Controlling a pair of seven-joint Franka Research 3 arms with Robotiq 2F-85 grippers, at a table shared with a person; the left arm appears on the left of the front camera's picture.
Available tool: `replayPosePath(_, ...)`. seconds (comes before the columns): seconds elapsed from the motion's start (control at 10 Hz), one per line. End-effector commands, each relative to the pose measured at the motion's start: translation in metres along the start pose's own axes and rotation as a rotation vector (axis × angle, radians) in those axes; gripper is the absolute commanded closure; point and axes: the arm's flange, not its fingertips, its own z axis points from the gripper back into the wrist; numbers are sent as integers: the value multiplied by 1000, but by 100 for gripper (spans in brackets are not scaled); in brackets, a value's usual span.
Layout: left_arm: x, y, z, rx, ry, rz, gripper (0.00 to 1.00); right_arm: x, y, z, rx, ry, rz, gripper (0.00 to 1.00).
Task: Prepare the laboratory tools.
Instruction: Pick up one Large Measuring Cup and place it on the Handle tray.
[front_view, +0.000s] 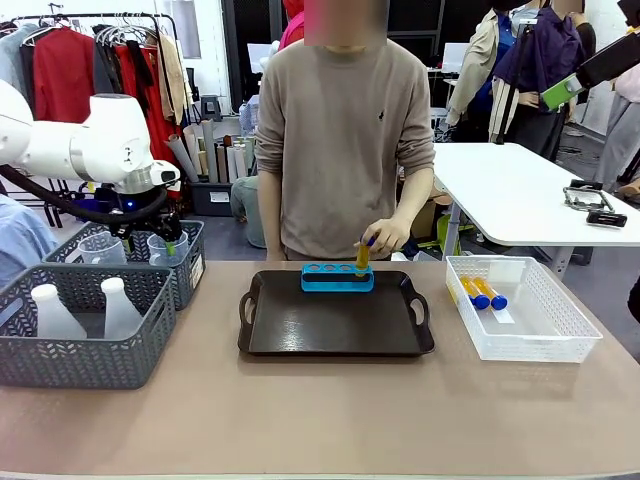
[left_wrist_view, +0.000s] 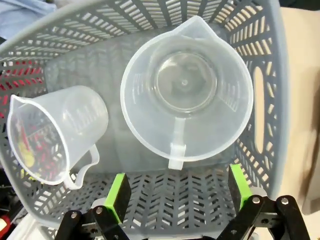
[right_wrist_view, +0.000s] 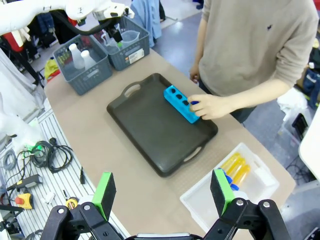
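**Left claw open over the beaker basket; a hand at the rack on the tray**

Everything below is placed from the dark brown tray (front_view: 330, 325) in the middle of the table (front_view: 320, 420).

From the front view I see what the wrist cameras leave out. Two grey baskets sit to the tray's left. The nearer grey basket (front_view: 80, 350) holds two white flasks (front_view: 55, 310), and my left claw (front_view: 168, 240) hangs over the farther one. The blue rack (front_view: 337, 277) lies on the tray's far edge. The person's hand (front_view: 385, 237) holds one yellow test tube (front_view: 362, 257) at the rack's right-end hole; I cannot tell whether the tube is seated. To the tray's right, a white basket (front_view: 560, 330) holds three more tubes (front_view: 475, 292).

My left wrist view looks straight down into the farther grey basket (left_wrist_view: 270, 100). An upright beaker (left_wrist_view: 185, 90) stands with its handle pointing toward the claw, and a second beaker (left_wrist_view: 55, 135) stands upright beside it.

The right wrist view looks down from high beyond the tray's right end, so the tray, the rack and the hand are all seen at a slant from above.

The left claw (left_wrist_view: 179, 187) is spread wide, with nothing between its green pads; they hover over the basket just beside the first beaker's handle and do not touch it. The right claw (right_wrist_view: 162, 185) is also spread and holds nothing.
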Motion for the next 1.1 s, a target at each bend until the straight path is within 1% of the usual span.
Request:
replayPosePath(0.0,8,8,-5,-3,2,7,0,0,1,0,12,-10,6,0)
replayPosePath(0.2,11,5,-26,-21,19,14,0,0,1,0,12,-10,6,0)
replayPosePath(0.5,9,4,-40,-48,4,-6,0,0,1,0,12,-10,6,0)
replayPosePath(0.6,7,3,-40,-52,-14,-14,15,0,1,0,12,-10,6,0)
replayPosePath(1.0,2,2,-32,-62,-36,-27,95,0,1,0,12,-10,6,0)
